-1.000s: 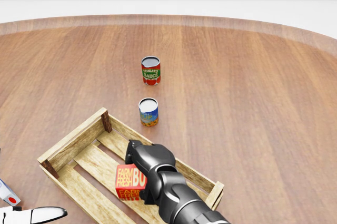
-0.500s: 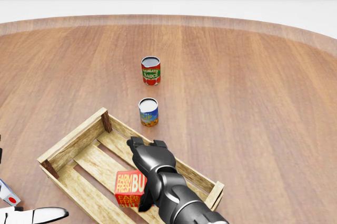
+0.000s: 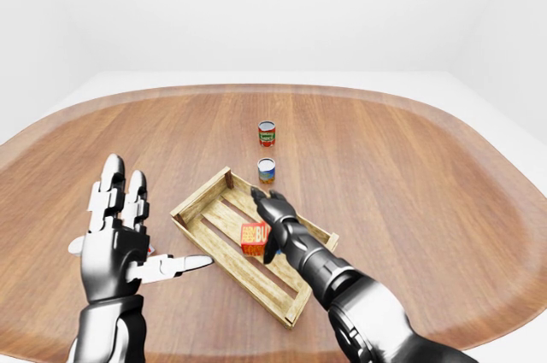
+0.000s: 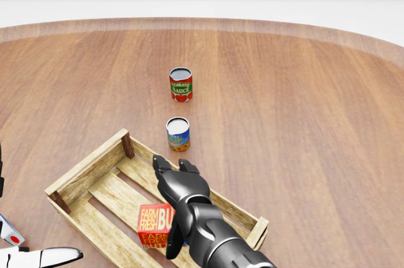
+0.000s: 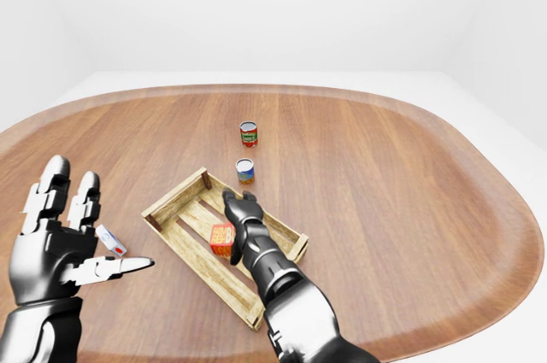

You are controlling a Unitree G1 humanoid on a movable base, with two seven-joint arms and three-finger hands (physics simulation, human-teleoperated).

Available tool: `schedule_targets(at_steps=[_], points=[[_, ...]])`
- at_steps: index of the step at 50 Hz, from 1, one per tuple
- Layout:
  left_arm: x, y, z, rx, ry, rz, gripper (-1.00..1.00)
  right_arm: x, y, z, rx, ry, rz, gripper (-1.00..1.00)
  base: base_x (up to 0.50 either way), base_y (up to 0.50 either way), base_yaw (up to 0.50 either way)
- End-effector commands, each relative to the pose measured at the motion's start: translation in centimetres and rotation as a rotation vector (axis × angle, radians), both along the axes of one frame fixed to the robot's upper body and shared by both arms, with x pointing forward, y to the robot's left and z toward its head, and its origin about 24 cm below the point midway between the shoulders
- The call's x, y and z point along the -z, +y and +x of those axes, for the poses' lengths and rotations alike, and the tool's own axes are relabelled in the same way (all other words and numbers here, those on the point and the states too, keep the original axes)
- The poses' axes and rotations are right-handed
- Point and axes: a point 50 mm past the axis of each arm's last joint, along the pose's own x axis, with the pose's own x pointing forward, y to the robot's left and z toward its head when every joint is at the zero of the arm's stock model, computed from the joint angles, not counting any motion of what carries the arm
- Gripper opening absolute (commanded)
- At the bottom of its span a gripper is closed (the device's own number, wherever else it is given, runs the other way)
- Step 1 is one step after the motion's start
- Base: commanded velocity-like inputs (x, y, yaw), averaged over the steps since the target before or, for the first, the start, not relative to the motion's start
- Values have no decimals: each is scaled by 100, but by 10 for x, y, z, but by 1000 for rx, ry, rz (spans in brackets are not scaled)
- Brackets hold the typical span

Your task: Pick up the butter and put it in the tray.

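The butter (image 4: 153, 225), a red and orange box marked FARM FRESH, rests on the slats inside the wooden tray (image 4: 88, 164) at the bottom left of the head view. My right hand (image 4: 173, 183) is just right of the box with its fingers (image 4: 158, 163) stretched straight out over the tray, open and holding nothing. Its thumb hangs by the box's lower right corner. In the left-eye view my left hand (image 3: 128, 228) is raised at the left, palm open and fingers spread, away from the tray.
Two cans stand beyond the tray on the round wooden table: a blue and orange one (image 4: 178, 134) close to its top rim, and a tomato sauce can (image 4: 180, 84) farther up. A small white and red item (image 5: 111, 242) lies left of the tray.
My right hand's fingers have uncurled from the butter and now point straight out. The box dropped a little onto the tray slats and stays there. The camera has not moved.
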Motion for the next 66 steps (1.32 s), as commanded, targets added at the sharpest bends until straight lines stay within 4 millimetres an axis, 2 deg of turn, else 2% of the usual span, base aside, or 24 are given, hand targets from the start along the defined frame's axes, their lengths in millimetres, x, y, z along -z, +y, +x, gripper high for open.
schedule_targets(at_steps=[1,7,19,34,40,57,66], points=[[0,0,0,-1,-1,-1,100,-13,8,6,-24,-51,16,100,0,0,0],[-1,1,-1,-2,-6,-2,100,-39,20,12,-87,-156,39,100,0,0,0],[-2,2,-2,-4,-11,-2,100,-79,23,5,-210,-297,-30,100,0,0,0],[-1,0,-2,1,-6,1,100,-127,-5,-2,-185,-423,-207,100,0,0,0],[-1,-1,-1,3,-4,1,100,-151,-23,-11,-124,-470,-292,100,0,0,0],[0,-2,0,9,1,7,100,-168,-49,-21,-20,-502,-337,100,0,0,0],[0,-3,0,10,4,9,100,-187,-81,-35,116,-543,-413,100,0,0,0]])
